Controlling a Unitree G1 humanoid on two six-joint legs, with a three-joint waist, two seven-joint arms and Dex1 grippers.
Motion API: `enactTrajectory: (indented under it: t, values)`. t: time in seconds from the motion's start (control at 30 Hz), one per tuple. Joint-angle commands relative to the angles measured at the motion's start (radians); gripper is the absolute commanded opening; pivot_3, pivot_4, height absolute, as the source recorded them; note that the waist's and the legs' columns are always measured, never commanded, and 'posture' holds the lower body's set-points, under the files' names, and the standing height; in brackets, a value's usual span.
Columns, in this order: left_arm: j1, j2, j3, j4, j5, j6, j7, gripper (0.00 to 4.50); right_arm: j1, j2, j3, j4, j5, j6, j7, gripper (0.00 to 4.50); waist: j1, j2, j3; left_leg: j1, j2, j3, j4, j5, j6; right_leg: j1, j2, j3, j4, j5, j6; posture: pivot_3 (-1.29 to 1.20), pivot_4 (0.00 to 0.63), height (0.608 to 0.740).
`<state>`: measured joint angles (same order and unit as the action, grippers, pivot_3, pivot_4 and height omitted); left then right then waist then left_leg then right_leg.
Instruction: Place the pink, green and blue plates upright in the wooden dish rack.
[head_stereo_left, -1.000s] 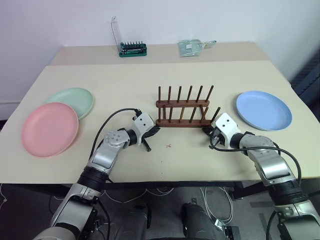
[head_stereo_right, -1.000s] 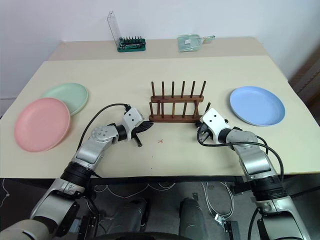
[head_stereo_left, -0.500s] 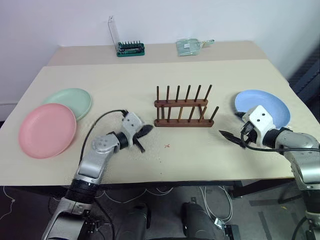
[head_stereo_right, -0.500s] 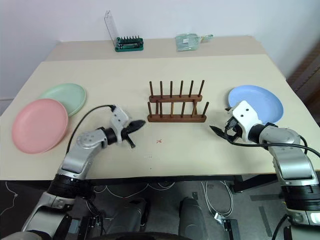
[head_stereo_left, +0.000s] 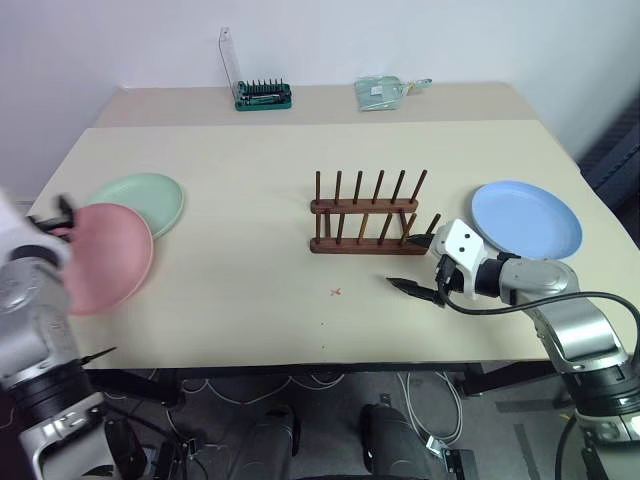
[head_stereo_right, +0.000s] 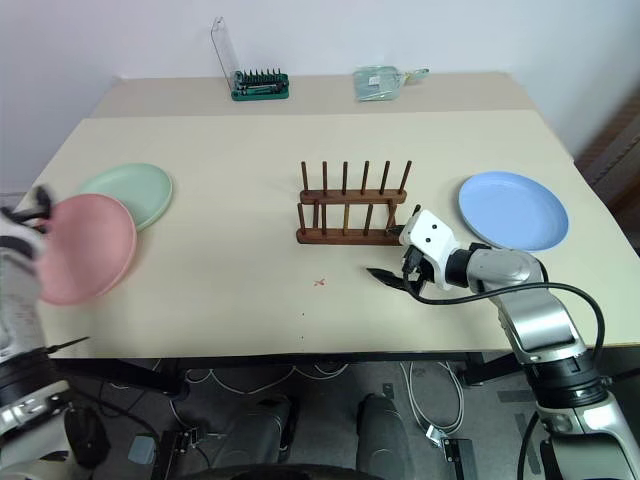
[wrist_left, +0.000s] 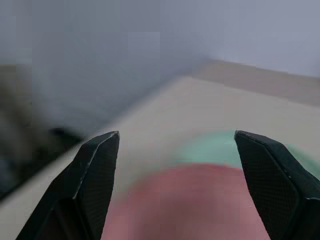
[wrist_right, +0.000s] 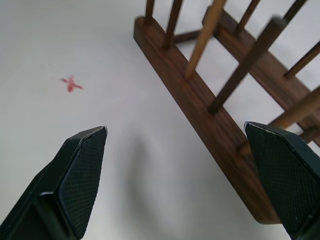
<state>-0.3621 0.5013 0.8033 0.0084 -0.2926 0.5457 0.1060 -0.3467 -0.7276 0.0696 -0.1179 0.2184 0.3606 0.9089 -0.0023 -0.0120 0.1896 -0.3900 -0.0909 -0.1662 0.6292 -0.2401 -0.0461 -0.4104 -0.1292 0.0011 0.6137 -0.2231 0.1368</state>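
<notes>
A pale beige tabletop (head_stereo_left: 250, 190) carries three round matte plastic plates with shallow rims. The salmon pink plate (head_stereo_left: 105, 255) lies flat near the robot's left edge, its far rim overlapping the pale mint green plate (head_stereo_left: 145, 197) just behind it. The light sky blue plate (head_stereo_left: 527, 219) lies flat on the right. Between them stands the small dark reddish-brown wooden dish rack (head_stereo_left: 365, 215), its two rows of thin upright pegs empty.

The left pincer (wrist_left: 175, 185) is partly open and holds nothing; it points across the pink plate, which lies just ahead of its fingers. The right pincer (head_stereo_left: 420, 287) is wide open and empty, hovering low over the tabletop just in front of the rack's right end, with the blue plate near behind it.

The plates look light, stiff and smooth, so likely slippery. Lying flat, each is best pinched at its raised rim, where one finger can slip underneath.
</notes>
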Motion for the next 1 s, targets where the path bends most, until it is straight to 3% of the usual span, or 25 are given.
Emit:
enactTrajectory:
  t: [0.03, 0.4, 0.53, 0.7, 1.0]
  values:
    - [0.056, 0.004, 0.063, 0.001, -0.009, 0.075, 0.059, 3.89, -0.049, 0.017, 0.007, 0.028, -0.006, -0.047, 0.018, 4.50, 0.001, 0.000, 0.000, 0.000, 0.000, 0.000, 0.000, 0.000, 0.000, 0.000, 0.000, 0.000, 0.000, 0.000, 0.000, 0.00, 0.150, 0.740]
    - [0.111, -0.071, 0.118, 0.033, -0.219, 0.264, 0.001, 3.89, -0.061, 0.032, 0.009, 0.053, -0.018, -0.073, 0.026, 4.50, 0.011, -0.003, -0.001, 0.000, 0.000, 0.000, 0.000, 0.000, -0.001, 0.000, 0.000, 0.000, 0.001, 0.000, 0.000, 0.00, 0.150, 0.740]
    - [0.103, -0.072, 0.076, 0.030, -0.235, 0.267, -0.009, 2.71, -0.039, 0.030, 0.001, 0.036, -0.018, -0.068, 0.015, 4.50, 0.009, -0.003, -0.002, 0.000, 0.000, 0.000, 0.000, 0.001, -0.001, 0.000, 0.000, 0.000, 0.001, 0.000, -0.001, 0.00, 0.150, 0.740]
    - [0.085, -0.074, 0.053, 0.036, -0.235, 0.246, 0.005, 0.13, -0.018, 0.028, -0.003, 0.013, -0.014, -0.063, 0.005, 4.50, 0.011, -0.003, -0.002, 0.000, 0.000, 0.000, 0.000, 0.001, -0.002, 0.000, 0.000, 0.000, 0.001, 0.000, -0.001, 0.00, 0.150, 0.740]
    - [-0.027, -0.097, -0.093, -0.144, -0.266, 0.080, -0.083, 0.05, -0.063, 0.005, -0.052, -0.016, 0.024, -0.034, 0.017, 4.50, 0.014, -0.004, -0.001, -0.001, 0.000, -0.001, 0.001, 0.001, -0.002, 0.000, 0.000, -0.001, 0.000, 0.001, -0.001, 0.00, 0.150, 0.740]
